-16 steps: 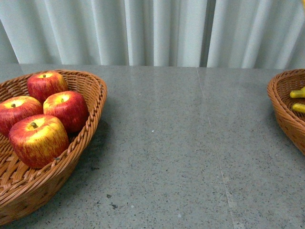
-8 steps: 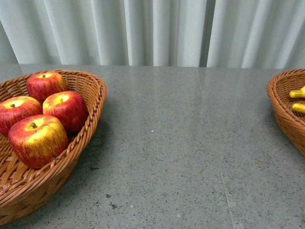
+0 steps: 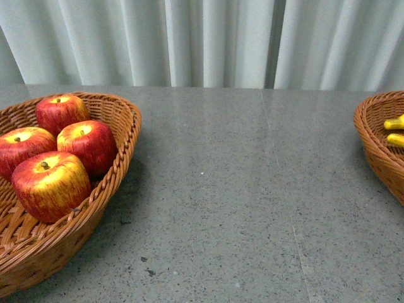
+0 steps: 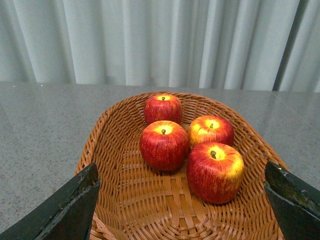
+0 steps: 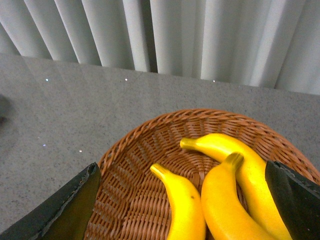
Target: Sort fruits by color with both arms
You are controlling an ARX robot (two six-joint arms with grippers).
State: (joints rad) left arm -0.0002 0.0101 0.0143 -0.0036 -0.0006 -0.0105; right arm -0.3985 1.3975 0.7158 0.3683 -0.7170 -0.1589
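Observation:
Several red apples (image 3: pixel 50 184) with yellow tops lie in a wicker basket (image 3: pixel 120 158) at the left of the grey table. In the left wrist view the same apples (image 4: pixel 215 171) sit in the basket (image 4: pixel 115 130), and my left gripper (image 4: pixel 185 200) hangs open and empty above its near part. Three yellow bananas (image 5: pixel 225 200) lie in a second wicker basket (image 5: pixel 130 165); my right gripper (image 5: pixel 182 205) is open and empty over them. In the front view that basket (image 3: pixel 372 148) sits at the right edge with banana tips (image 3: pixel 394 123) showing. Neither arm shows in the front view.
A grey speckled tabletop (image 3: pixel 240 189) stretches between the two baskets. Pale pleated curtains (image 3: pixel 208 38) hang behind the table's far edge.

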